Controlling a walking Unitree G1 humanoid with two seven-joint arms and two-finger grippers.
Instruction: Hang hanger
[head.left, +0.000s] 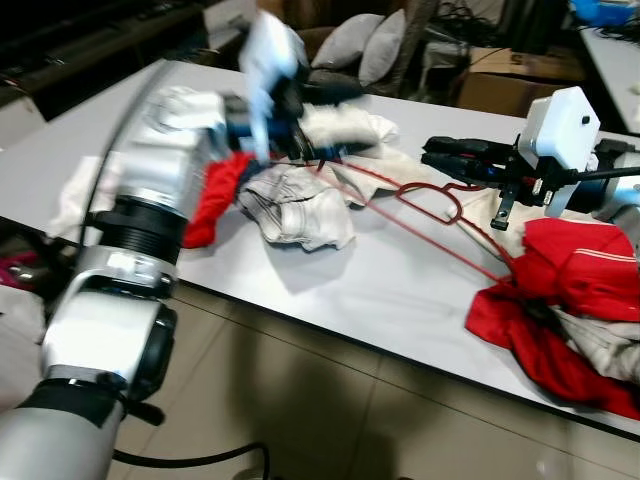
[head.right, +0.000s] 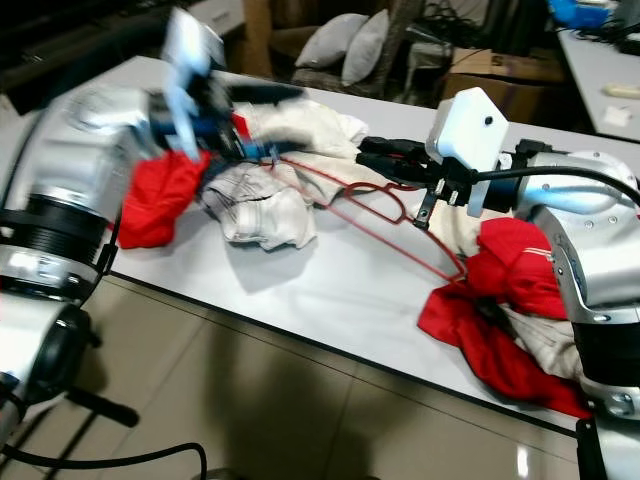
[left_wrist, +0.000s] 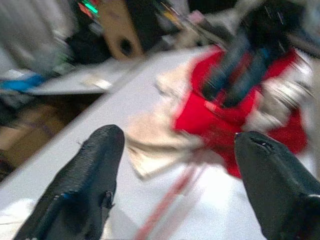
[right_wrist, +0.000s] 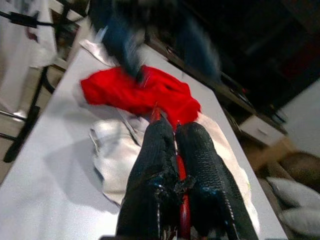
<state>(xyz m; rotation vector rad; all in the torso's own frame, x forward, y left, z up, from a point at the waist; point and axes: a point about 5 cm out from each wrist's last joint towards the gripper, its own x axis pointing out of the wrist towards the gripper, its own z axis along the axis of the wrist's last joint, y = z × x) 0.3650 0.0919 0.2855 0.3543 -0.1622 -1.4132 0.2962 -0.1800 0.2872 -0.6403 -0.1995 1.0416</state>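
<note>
white table (head.left: 380, 290): thin red hanger (head.left: 425, 205) pinched in closed right gripper (head.left: 432, 155), left gripper (left_wrist: 175, 165) wide open.

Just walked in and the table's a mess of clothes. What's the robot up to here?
It is working on a red hanger that is held up above the white table. The right gripper is shut on the hanger's wire. The left gripper is open, hovering over the hanger's other end near a white garment and a red garment. More red clothing is piled below the right arm. The hanger is not yet hung.
</note>
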